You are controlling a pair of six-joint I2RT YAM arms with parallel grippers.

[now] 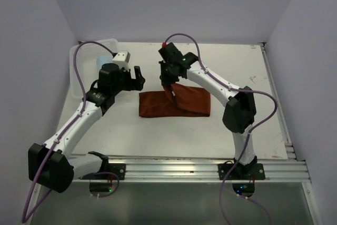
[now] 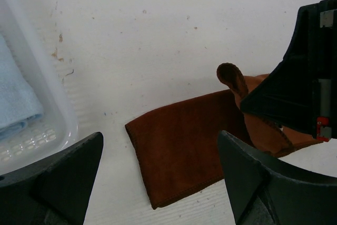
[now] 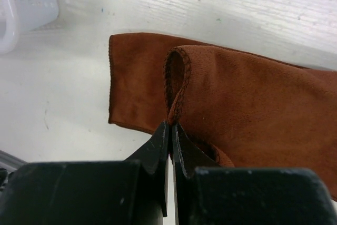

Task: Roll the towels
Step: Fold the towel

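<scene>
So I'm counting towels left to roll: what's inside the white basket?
A folded light blue towel lies in the basket. The left arm covers much of the basket from above, so anything more inside is hidden.

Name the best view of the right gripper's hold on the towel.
Right wrist: close up, the right gripper is shut on a raised fold of the brown towel. Top external shows the pinch too small; left wrist shows the fold, contact hidden.
</scene>
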